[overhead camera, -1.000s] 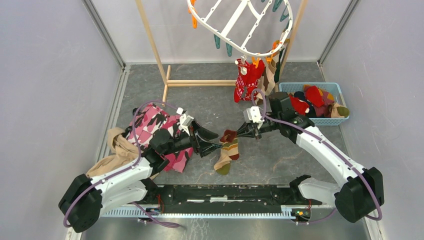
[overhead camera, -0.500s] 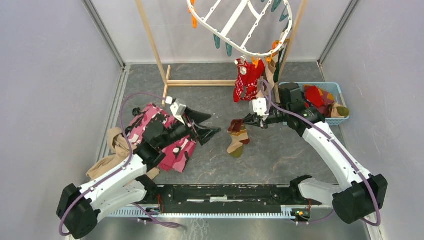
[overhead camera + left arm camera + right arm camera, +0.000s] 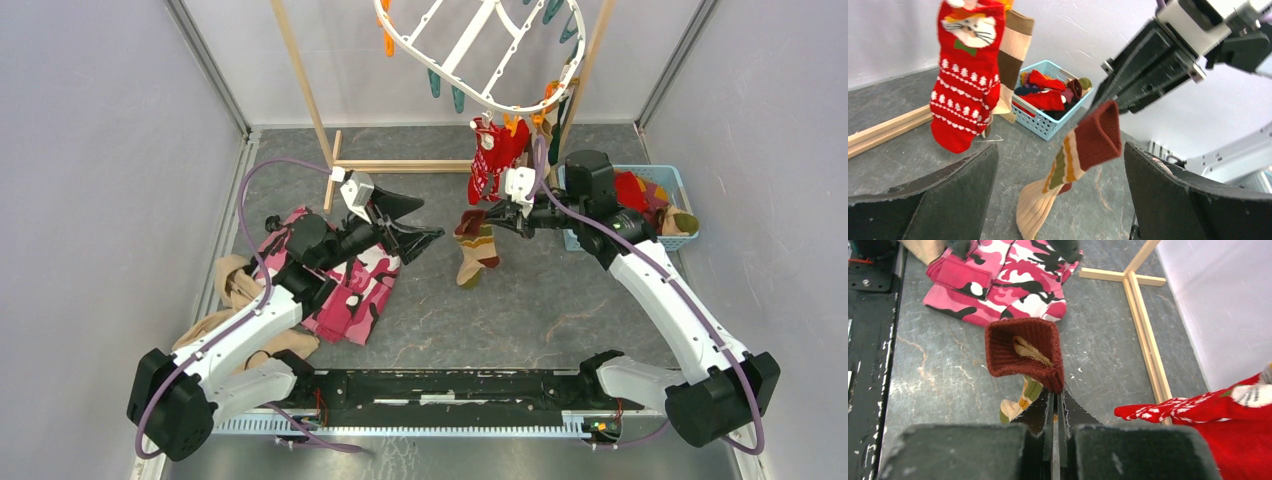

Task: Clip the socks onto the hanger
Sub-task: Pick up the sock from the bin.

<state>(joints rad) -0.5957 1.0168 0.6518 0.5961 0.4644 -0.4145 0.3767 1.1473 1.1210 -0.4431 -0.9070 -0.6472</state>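
Camouflage cloth [image 3: 345,285] in pink lies on the bench [image 3: 560,310] at left, beneath the left end effector [image 3: 430,216], whose fingers are released wide with nothing between them. Just to its right a maroon-cuffed striped sock [image 3: 475,250] dangles from the right end effector [image 3: 492,216], clenched on its cuff, near the red patterned sock [image 3: 490,160] clipped to the white hanger [image 3: 470,45]. A blue basket [image 3: 660,240] sits far right.

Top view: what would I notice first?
A striped sock dangles mid-table from the shut right end effector. Behind it a red cat sock hangs clipped to the white hanger. A pink camo cloth lies at left, by the open left end effector.
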